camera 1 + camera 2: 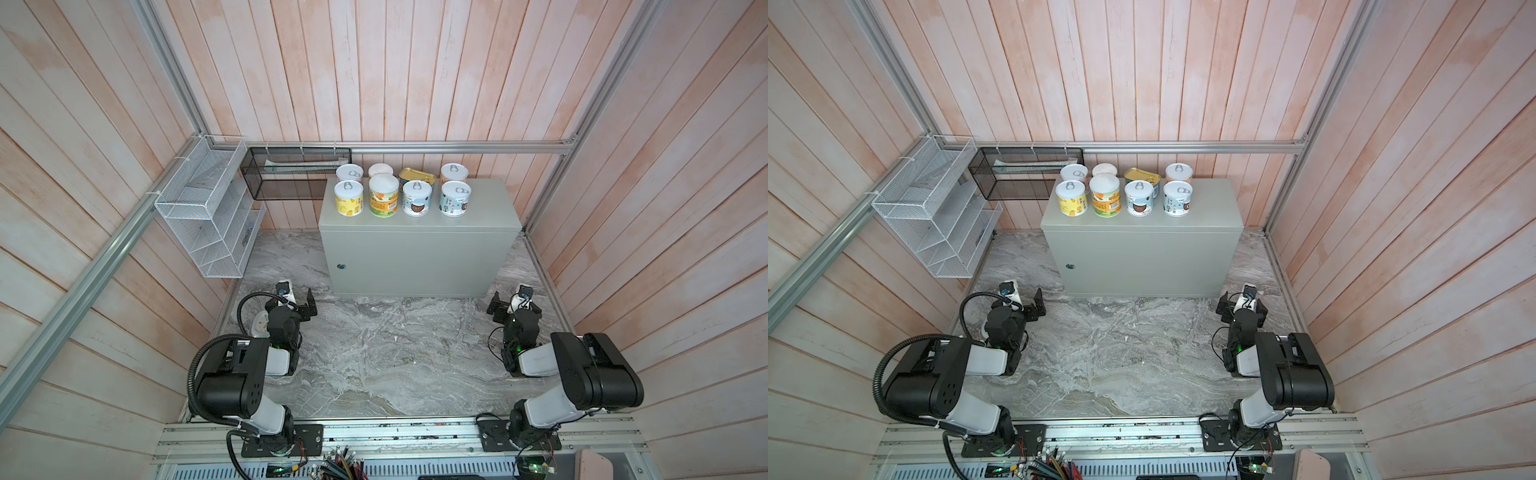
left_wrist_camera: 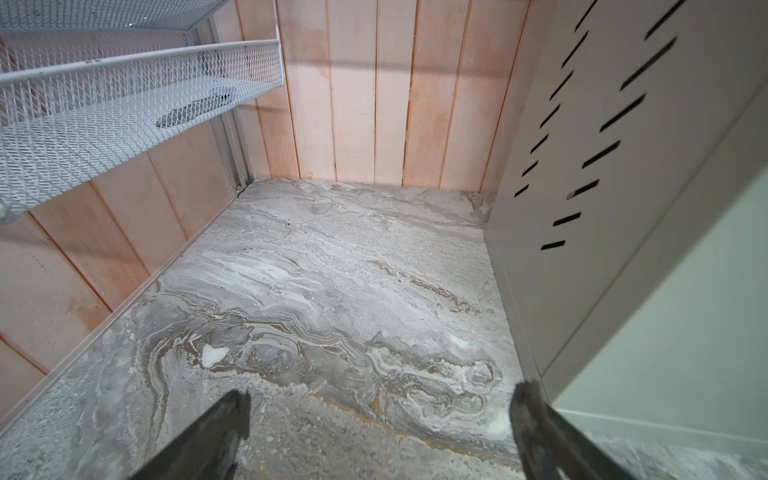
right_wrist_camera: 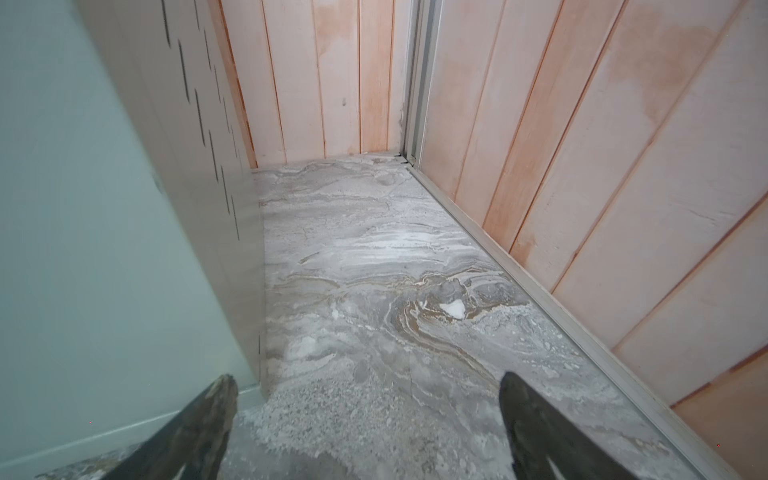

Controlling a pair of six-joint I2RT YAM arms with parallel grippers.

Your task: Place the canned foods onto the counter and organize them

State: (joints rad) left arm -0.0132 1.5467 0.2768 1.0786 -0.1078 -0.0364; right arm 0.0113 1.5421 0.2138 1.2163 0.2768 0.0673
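Note:
Several canned foods stand in two rows on the flat top of the grey-green counter (image 1: 419,249) (image 1: 1142,253). The front row holds a yellow can (image 1: 349,198), an orange can (image 1: 383,195) and two blue cans (image 1: 417,198) (image 1: 455,198). A gold tin (image 1: 417,176) sits in the back row. My left gripper (image 1: 296,298) (image 2: 380,407) is open and empty, low over the marble by the counter's front left corner. My right gripper (image 1: 515,301) (image 3: 368,399) is open and empty by the front right corner.
A white wire rack (image 1: 208,216) hangs on the left wall above the marble surface (image 1: 374,353). A black mesh basket (image 1: 291,174) hangs behind the counter's left end. A round pale object (image 1: 260,325) lies partly hidden under my left arm. Wooden walls close in on three sides.

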